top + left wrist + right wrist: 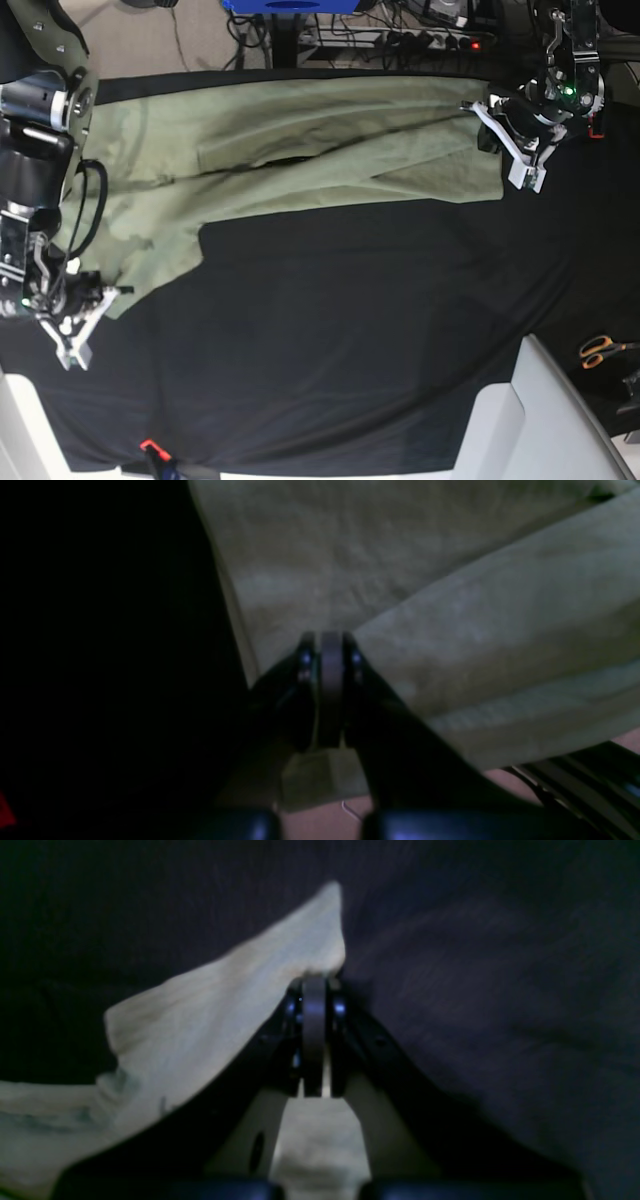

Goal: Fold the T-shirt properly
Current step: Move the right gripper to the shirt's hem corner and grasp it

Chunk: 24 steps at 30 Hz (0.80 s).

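The pale sage-green T-shirt (300,150) lies spread across the far part of the black cloth (350,330), with one part hanging down at the left. My left gripper (524,178) is at the shirt's right end. In the left wrist view it (330,641) is shut, with a fold of the T-shirt (450,630) meeting its tips. My right gripper (70,352) is at the shirt's lower left corner. In the right wrist view it (314,984) is shut on a raised point of the T-shirt (210,1005).
Orange-handled scissors (600,348) lie at the right edge. A white box (520,410) stands at the front right and a white block (20,420) at the front left. Cables and a power strip (430,40) run behind the table.
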Each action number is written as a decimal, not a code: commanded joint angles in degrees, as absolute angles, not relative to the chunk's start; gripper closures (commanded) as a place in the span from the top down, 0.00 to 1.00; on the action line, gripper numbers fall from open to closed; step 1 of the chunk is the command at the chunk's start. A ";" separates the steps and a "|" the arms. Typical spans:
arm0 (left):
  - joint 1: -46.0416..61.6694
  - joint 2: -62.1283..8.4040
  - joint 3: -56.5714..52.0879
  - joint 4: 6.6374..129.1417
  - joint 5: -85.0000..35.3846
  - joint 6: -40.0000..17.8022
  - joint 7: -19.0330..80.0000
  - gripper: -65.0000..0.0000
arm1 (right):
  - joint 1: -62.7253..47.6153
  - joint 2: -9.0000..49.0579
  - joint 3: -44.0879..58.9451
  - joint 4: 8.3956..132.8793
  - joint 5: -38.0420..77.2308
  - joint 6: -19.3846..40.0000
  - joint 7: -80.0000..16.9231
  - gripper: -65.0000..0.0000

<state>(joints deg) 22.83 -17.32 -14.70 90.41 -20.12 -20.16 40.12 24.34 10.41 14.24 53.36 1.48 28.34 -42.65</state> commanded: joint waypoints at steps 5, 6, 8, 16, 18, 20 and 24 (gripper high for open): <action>22.37 -17.98 -17.10 94.81 -20.70 -20.18 39.34 0.00 | 26.15 10.77 9.10 56.04 2.15 28.44 -41.19 0.00; 21.41 -17.89 -17.89 95.43 -20.79 -20.18 39.34 0.00 | 26.15 10.77 9.10 56.31 2.15 28.35 -40.92 0.00; 19.82 -17.98 -18.77 95.78 -20.62 -20.18 39.43 0.00 | 26.59 10.68 9.10 56.92 2.15 28.35 -39.52 0.00; 14.55 -18.33 -18.77 95.78 -20.53 -20.18 39.60 0.00 | 27.74 10.95 8.84 56.92 2.15 28.53 -35.21 0.00; 13.05 -18.33 -18.59 95.78 -20.53 -20.18 39.69 0.00 | 28.18 11.03 8.84 56.84 2.15 28.62 -34.68 0.00; 11.91 -18.33 -18.51 95.78 -20.53 -20.18 39.69 0.00 | 28.70 11.03 8.84 56.92 2.15 28.62 -33.80 0.00; 9.36 -18.33 -18.51 95.78 -20.53 -20.18 39.69 0.00 | 30.02 10.77 8.75 56.84 2.15 28.70 -31.96 0.00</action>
<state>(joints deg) 10.22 -17.47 -18.22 94.76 -20.08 -20.01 40.82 27.92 10.24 8.73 55.86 1.69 28.58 -33.52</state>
